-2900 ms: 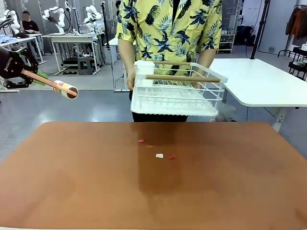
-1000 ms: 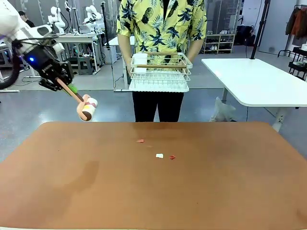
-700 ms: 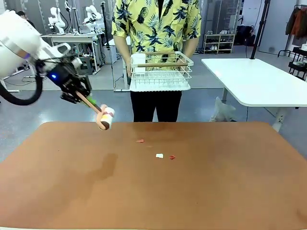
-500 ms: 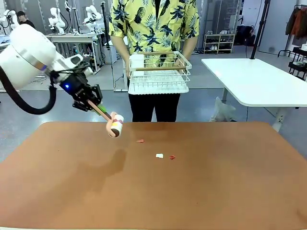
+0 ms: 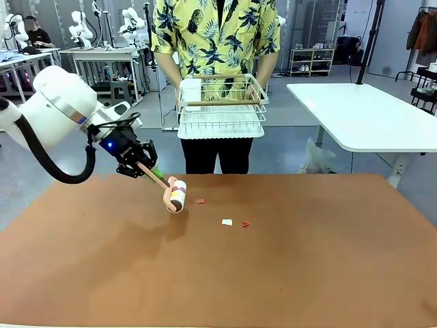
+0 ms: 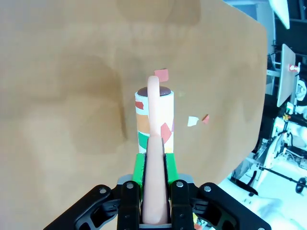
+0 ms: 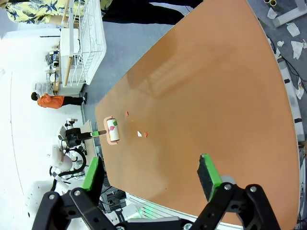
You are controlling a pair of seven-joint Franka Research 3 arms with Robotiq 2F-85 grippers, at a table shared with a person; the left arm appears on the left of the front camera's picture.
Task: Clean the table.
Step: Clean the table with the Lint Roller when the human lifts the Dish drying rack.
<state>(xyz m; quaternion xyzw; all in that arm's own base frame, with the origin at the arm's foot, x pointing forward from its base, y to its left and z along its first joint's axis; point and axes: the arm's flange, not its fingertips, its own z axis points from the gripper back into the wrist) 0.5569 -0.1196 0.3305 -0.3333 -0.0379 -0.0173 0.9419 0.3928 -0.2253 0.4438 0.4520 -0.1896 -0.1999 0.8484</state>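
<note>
The left gripper [image 5: 151,172] pinches the lint roller [image 5: 176,195] by its handle, paper scraps [image 5: 227,222] just beyond its jaws; a tilted roller (edge-first) could flick them off the table [image 5: 307,260]. The right gripper [image 7: 149,177] gapes, empty.

Near edge, side corners of reddish-brown wood-coloured table [image 5: 307,273] cut off by frame. Red and white scraps [image 5: 227,222] too small to identify. Lower legs of person in yellow patterned shirt [image 5: 215,34] hidden behind table. Rear end of pink roller handle [image 6: 153,134] hidden inside left gripper [image 6: 154,165].
</note>
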